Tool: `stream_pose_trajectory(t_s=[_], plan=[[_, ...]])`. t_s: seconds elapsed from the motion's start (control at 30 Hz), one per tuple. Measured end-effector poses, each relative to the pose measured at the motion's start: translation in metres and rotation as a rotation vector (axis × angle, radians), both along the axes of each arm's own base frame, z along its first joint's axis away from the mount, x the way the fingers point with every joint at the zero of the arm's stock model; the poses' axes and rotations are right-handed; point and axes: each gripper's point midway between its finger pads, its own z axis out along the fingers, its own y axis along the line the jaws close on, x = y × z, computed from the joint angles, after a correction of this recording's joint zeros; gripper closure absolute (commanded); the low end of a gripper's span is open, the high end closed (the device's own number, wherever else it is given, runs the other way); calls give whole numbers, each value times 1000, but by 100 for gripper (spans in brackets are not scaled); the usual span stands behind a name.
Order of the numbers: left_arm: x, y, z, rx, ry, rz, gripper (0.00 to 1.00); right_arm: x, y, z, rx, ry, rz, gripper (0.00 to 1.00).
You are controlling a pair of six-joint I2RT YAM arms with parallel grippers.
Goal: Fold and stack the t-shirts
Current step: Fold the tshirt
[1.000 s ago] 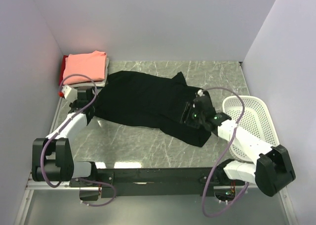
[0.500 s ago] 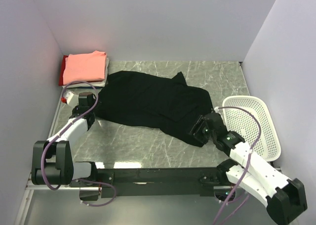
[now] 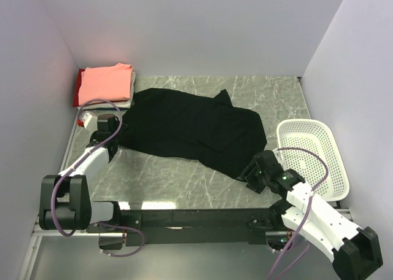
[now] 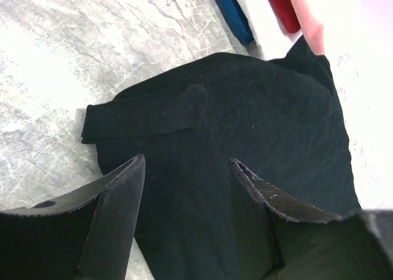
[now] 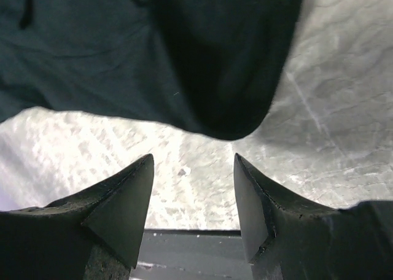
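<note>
At the far-left corner of the table (image 3: 166,175), the stack of folded t-shirts (image 3: 107,82) sits with a salmon-pink one on top. Just in front of it, the left gripper (image 3: 115,128) hovers at the left edge of the black t-shirt (image 3: 184,126), barely shifted over the last second. Its jaws are spread with nothing between them. The shirt lies crumpled and unfolded across the middle of the marble, in the same place as a second ago.

The real change is on the right. The right gripper (image 3: 252,174), which was over the shirt's right-hand part a second ago, has drawn back toward the near edge. It now sits just off the cloth's near-right corner, jaws apart and empty. I read this as a retreat to line up a fresh grasp on that corner, so folding has hardly begun. The white mesh basket (image 3: 319,163) stands just beside that arm.

The left wrist view adds a doubled-over sleeve (image 4: 144,111) ahead of the spread fingers (image 4: 123,194), and a blue layer (image 4: 230,10) in the stack that the overhead view barely shows. The right wrist view shows the shirt's rounded corner (image 5: 227,108) lying just beyond the fingertips (image 5: 138,182), with bare marble between them.
</note>
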Motion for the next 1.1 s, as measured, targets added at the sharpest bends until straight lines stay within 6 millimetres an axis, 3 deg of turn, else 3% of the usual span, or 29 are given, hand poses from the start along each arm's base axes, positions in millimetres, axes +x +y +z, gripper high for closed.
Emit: stream_pose_trajectory(t_s=[0.17,0.27,0.3,0.33,0.4,0.5,0.63,0.73,0.83,1.1], plan=[[1,-1,0,-4,-2,-6,39,2,-11,-15,-76,51,-50,39],[1,-1,0,-3,-2,-6,39,5,-20,-23,-143,78,-71,47],[1,-1,0,-3,-2,-6,39,7,-22,-24,-162,80,-78,51],[0,-1,0,-3,-2,-6,39,10,-24,-24,-177,75,-82,66],[0,-1,0,-3,-2,-6,39,18,-25,-20,-203,57,-81,84],[0,-1,0,-1,1,-6,39,32,-26,-12,-236,21,-68,100],[-1,0,1,2,0,-4,39,47,-29,11,-277,-37,-60,100],[-1,0,5,4,-11,-1,39,57,-33,40,-281,-119,-70,100],[-1,1,7,4,-16,0,39,58,-44,62,-277,-181,-95,100],[-7,0,3,1,-11,2,39,38,-73,74,-301,-191,-141,97]])
